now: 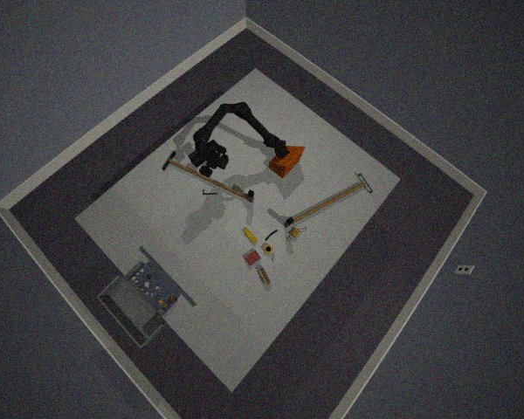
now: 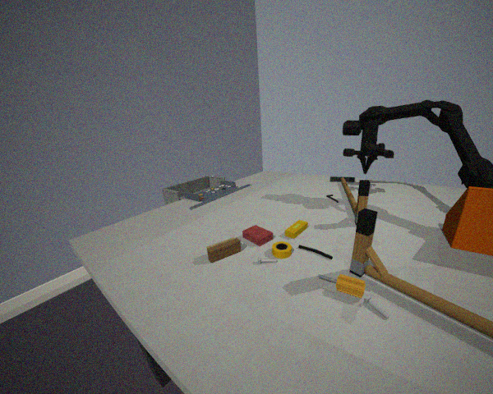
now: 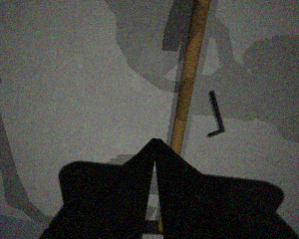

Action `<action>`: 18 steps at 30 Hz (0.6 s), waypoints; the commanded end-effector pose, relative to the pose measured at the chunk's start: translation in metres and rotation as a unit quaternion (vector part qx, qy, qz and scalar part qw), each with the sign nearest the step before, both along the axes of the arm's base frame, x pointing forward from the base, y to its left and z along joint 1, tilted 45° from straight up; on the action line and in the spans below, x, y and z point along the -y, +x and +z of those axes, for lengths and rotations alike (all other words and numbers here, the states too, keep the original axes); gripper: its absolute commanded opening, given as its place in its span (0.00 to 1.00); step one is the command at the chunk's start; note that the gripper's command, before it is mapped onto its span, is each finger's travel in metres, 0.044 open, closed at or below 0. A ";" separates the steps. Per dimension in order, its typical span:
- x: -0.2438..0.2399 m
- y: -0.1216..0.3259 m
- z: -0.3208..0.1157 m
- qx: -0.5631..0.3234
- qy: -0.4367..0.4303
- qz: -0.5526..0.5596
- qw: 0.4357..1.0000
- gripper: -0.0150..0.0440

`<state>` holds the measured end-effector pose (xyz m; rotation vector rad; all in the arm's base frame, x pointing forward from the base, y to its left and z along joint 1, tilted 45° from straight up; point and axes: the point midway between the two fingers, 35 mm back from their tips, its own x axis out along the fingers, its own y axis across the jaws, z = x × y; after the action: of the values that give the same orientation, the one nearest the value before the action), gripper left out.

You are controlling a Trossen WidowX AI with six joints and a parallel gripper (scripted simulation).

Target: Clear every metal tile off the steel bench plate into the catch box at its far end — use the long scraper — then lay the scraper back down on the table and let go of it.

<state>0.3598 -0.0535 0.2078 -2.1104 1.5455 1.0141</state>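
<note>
My gripper [image 2: 365,171] [image 3: 155,142] is shut and empty, pointing down above the table. Below it lies a long wooden-handled tool [image 1: 199,174] [image 2: 349,194] [image 3: 189,70] with a wide dark head [image 1: 168,161] [image 2: 342,179] and an upright grip. A second long-handled tool [image 1: 327,202] [image 2: 442,303], with a pale metal frame-like head, lies on the other side of the arm's base. Several small white tiles [image 1: 147,285] and orange tiles [image 1: 161,302] lie on the blue-grey bench plate [image 1: 163,277]. The grey catch box [image 1: 127,326] [image 2: 170,194] adjoins its far end.
A black hex key [image 1: 210,193] [image 3: 216,111] lies beside the dark-headed tool. A yellow block [image 1: 250,235] [image 2: 297,229], red block [image 1: 251,257] [image 2: 257,235], wooden block [image 1: 264,275] [image 2: 223,249], tape roll and small tools lie mid-table. The orange base [image 1: 286,163] stands under the arm.
</note>
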 end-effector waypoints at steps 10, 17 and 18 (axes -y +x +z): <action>0.022 0.006 -0.023 -0.006 -0.001 0.002 1.000 0.25; 0.035 0.007 -0.035 -0.009 -0.002 0.002 1.000 0.25; 0.037 0.007 -0.037 -0.009 -0.003 0.002 1.000 0.25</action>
<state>0.3668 -0.0861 0.1762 -2.1133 1.5596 1.0253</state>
